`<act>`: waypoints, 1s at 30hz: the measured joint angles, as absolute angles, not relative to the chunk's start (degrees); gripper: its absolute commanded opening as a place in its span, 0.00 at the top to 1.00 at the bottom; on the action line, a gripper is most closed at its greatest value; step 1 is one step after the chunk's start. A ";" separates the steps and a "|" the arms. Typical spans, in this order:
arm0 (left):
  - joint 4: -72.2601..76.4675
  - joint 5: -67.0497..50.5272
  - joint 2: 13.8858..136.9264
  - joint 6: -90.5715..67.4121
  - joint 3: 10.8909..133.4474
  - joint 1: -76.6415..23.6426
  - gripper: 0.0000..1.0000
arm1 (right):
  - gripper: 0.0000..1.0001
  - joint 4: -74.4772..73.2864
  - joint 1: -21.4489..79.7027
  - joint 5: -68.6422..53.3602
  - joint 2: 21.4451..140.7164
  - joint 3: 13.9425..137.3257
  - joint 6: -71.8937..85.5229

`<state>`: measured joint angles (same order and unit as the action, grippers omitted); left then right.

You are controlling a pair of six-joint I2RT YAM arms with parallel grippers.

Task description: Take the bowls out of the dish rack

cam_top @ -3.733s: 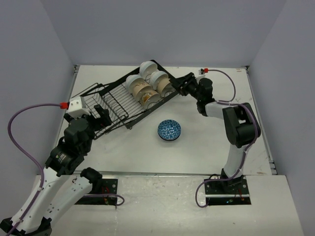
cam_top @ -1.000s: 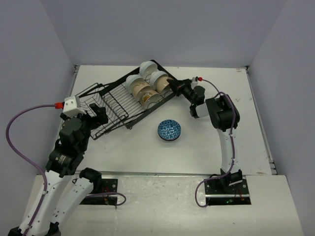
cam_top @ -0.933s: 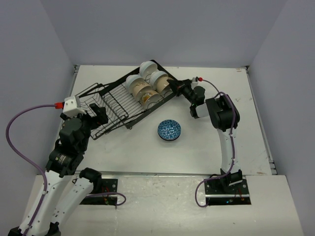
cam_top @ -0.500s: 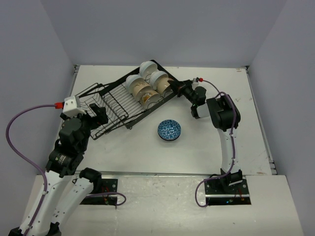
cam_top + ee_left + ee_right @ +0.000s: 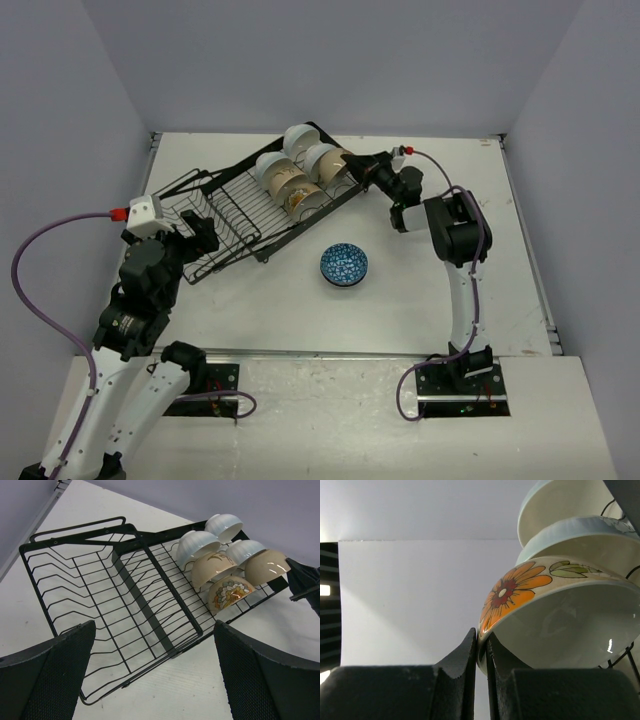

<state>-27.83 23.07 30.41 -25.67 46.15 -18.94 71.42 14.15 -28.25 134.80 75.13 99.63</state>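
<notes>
The black wire dish rack [image 5: 230,215] [image 5: 142,602] lies slanted across the far left of the table. Several bowls stand on edge in its far end. My right gripper [image 5: 362,170] [image 5: 481,636] is shut on the rim of the nearest one, a beige bowl [image 5: 337,167] [image 5: 267,566] [image 5: 560,625] with an orange flower on its outside. White bowls [image 5: 580,535] stand right behind it. A blue-and-white patterned bowl [image 5: 344,265] sits on the table. My left gripper [image 5: 200,235] [image 5: 155,680] hangs open above the rack's near end, with nothing between its fingers.
A flower-patterned bowl [image 5: 227,592] and a tan one [image 5: 212,567] stand in the row beside the gripped bowl. Grey walls close in the table on three sides. The rack's near section [image 5: 80,595] holds no bowls.
My right wrist has shifted slightly toward the far wall, and the gripper has closed on the beige bowl's rim. The left arm and the other bowls have not moved.
</notes>
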 measured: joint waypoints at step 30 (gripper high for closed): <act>-27.79 22.68 30.26 -25.26 46.15 -18.26 0.00 | 1.00 68.20 8.27 -38.46 112.31 62.65 93.08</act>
<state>-27.79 22.68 30.26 -25.26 46.15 -18.26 68.20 8.27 -38.46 112.31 62.65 93.08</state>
